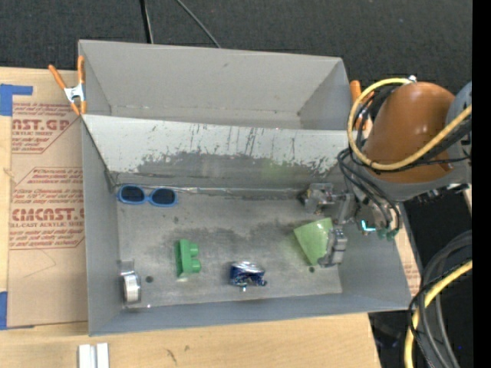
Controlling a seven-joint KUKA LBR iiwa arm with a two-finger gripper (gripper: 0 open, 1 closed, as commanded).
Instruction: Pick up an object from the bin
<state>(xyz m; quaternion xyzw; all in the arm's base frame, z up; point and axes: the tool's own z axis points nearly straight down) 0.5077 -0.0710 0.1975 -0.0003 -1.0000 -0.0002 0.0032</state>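
Note:
My gripper (335, 244) hangs low at the right end of the bin, close to the floor. A pale green translucent piece (311, 241) lies right beside it on its left, touching or nearly touching it. Whether that piece is gripped I cannot tell. A crumpled blue and white wrapper (247, 275) lies on the floor further left, near the front wall.
A bright green block (186, 257) sits left of the wrapper. Blue sunglasses (146, 196) lie against the back wall at the left. A small silver roll (131, 286) rests in the front left corner. The arm's orange dome and cables overhang the bin's right rim.

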